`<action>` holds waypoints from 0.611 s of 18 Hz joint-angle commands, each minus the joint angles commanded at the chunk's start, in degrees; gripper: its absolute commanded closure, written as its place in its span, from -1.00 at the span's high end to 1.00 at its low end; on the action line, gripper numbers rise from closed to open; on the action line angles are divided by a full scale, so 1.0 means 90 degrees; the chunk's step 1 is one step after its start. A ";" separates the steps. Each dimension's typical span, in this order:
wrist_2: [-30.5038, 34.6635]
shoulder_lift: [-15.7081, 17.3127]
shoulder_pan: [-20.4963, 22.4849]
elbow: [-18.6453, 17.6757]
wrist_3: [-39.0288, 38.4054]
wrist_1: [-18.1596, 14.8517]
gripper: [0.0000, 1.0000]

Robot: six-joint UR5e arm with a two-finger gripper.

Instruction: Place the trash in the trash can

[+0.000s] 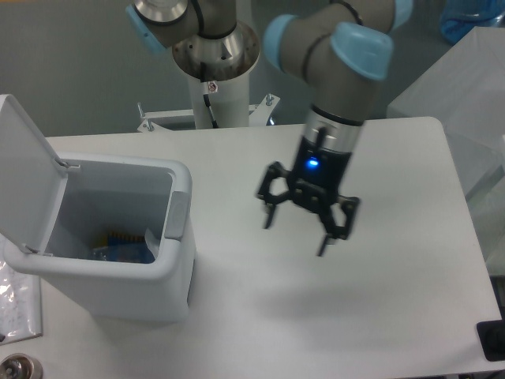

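Your gripper (296, 231) hangs over the table (394, 300), fingers spread and empty, well clear of the lid-up trash can (170, 268) holding trash (118, 241).

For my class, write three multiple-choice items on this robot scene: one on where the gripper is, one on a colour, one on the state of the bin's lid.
1. Where is the gripper?
A. inside the trash can
B. above the table, right of the trash can
C. resting on the lid

2. What colour is the trash can?
A. white
B. red
C. black

3. How is the lid?
A. shut
B. removed and lying on the table
C. flipped open

Key: 1 B, it hangs over bare table well clear of the can. 2 A, its walls are white. 3 C, it stands up at the can's left side, showing the inside.
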 joint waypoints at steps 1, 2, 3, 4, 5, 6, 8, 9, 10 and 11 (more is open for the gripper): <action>0.0166 -0.0068 0.0069 0.0000 0.0089 0.0000 1.00; 0.0361 -0.0127 0.0108 0.0010 0.0157 -0.0010 1.00; 0.0546 -0.0185 0.0109 0.0019 0.0245 -0.0020 1.00; 0.0780 -0.0292 0.0109 0.0048 0.0342 -0.0020 1.00; 0.1044 -0.0380 0.0147 0.0078 0.0430 -0.0020 1.00; 0.1327 -0.0468 0.0177 0.0107 0.0499 -0.0049 1.00; 0.1660 -0.0605 0.0187 0.0253 0.0645 -0.0049 1.00; 0.1749 -0.0702 0.0187 0.0370 0.0733 -0.0059 1.00; 0.1827 -0.0800 0.0187 0.0477 0.0802 -0.0068 1.00; 0.1905 -0.0869 0.0187 0.0546 0.0812 -0.0126 1.00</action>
